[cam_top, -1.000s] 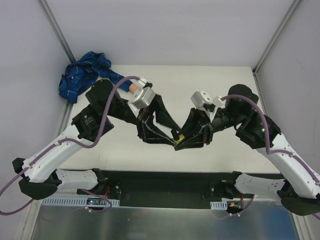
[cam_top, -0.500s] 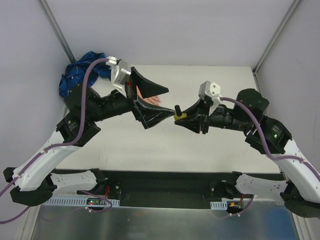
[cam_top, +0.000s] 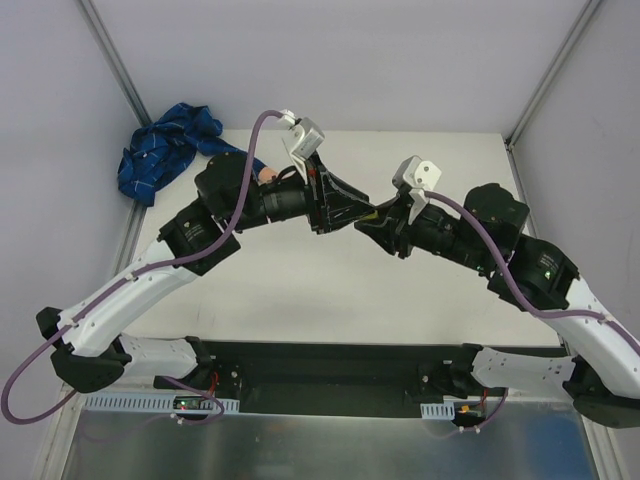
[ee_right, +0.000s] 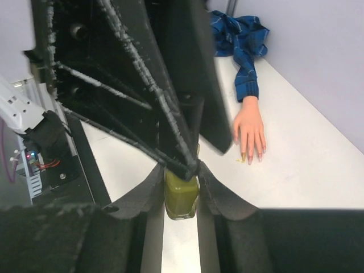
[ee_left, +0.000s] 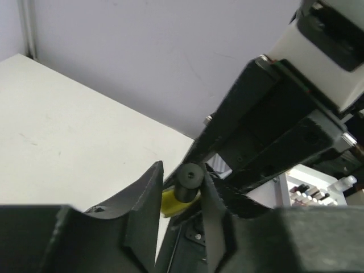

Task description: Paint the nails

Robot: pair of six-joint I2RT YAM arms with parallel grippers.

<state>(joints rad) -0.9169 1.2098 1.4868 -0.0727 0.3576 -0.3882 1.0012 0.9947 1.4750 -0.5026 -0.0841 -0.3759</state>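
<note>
Opening the polish bottle was judged to be the step in hand. The right fingers (ee_right: 149,196) were clamped on either side of a small yellowish bottle (ee_right: 181,196), held in the air above the white table (cam_top: 300,300). The left fingers (ee_left: 145,199) stood around its black cylindrical cap (ee_left: 187,179) and were still closing on it. No brush was exposed, but one nail already had yellow polish on it. By this reading, the next move called for twisting the cap while the bottle was held firm. The cap would then be drawn straight off along the bottle's axis, so that any brush cleared the neck without dripping.

The nails (ee_right: 250,156) were the mostly pinkish tips of a small flesh-coloured mannequin hand (ee_right: 249,128). The hand lay flat on the table, well apart from the bottle and toward the far left corner, emerging from a crumpled blue plaid sleeve (ee_right: 242,40). In the top view the left arm (cam_top: 200,235) covered nearly all of the hand. That arm overhung the target, so reaching the nails would probably require it to draw back and re-pose its wrist first.
</note>
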